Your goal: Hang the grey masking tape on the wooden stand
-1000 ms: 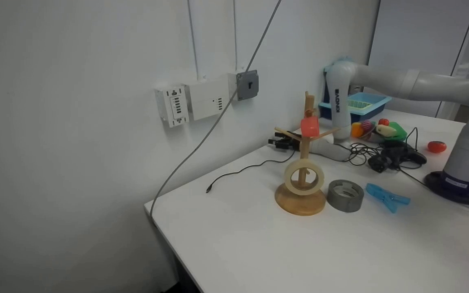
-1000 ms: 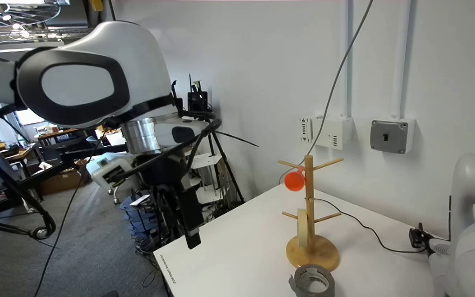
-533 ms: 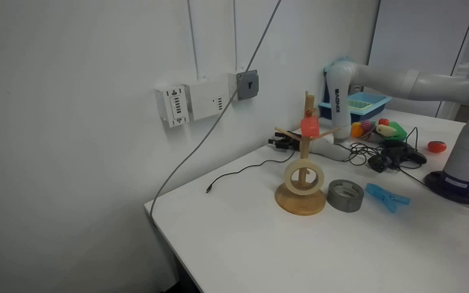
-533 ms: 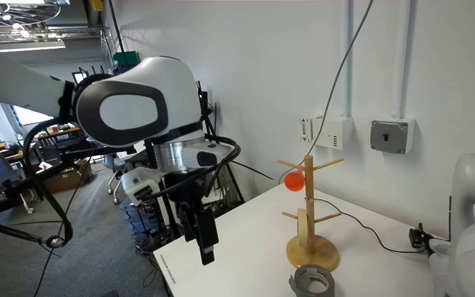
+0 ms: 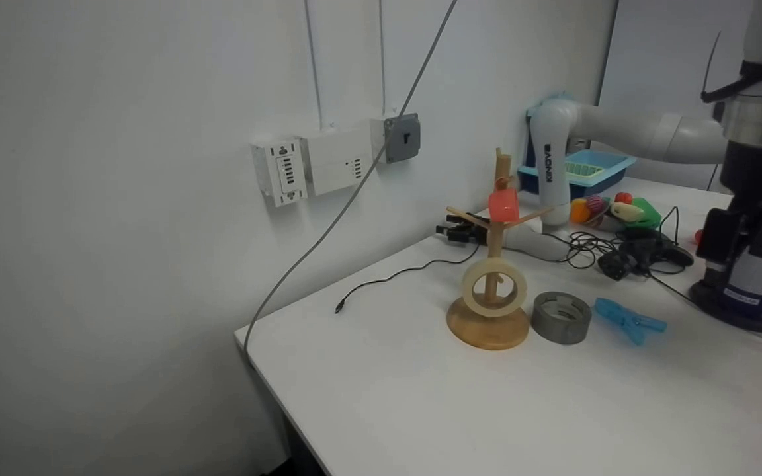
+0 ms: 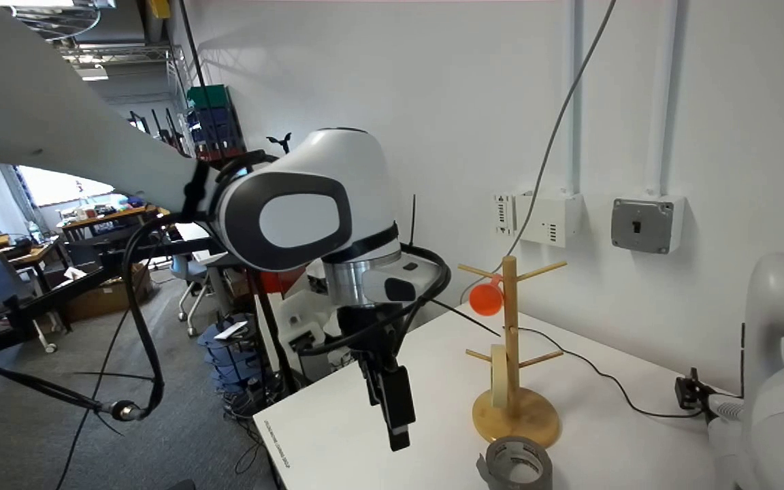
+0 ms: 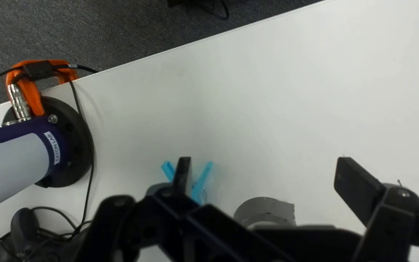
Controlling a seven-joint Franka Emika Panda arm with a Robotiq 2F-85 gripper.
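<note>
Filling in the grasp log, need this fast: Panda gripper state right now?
Gripper: open, fingers wide apart, nothing held; the grey masking tape lies on the table.

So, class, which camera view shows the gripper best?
The wrist view: the gripper shows close up, both fingers plainly apart. In both exterior views it appears smaller, its opening hard to judge.

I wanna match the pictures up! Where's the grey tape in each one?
In an exterior view: the grey tape is right of the middle, beside the wooden stand.
In an exterior view: the grey tape is at the bottom edge, right of the middle, just below the wooden stand.
In the wrist view: the grey tape is low, right of the middle, partly hidden by the gripper.
Shared landmark: the white table, in all three.
</note>
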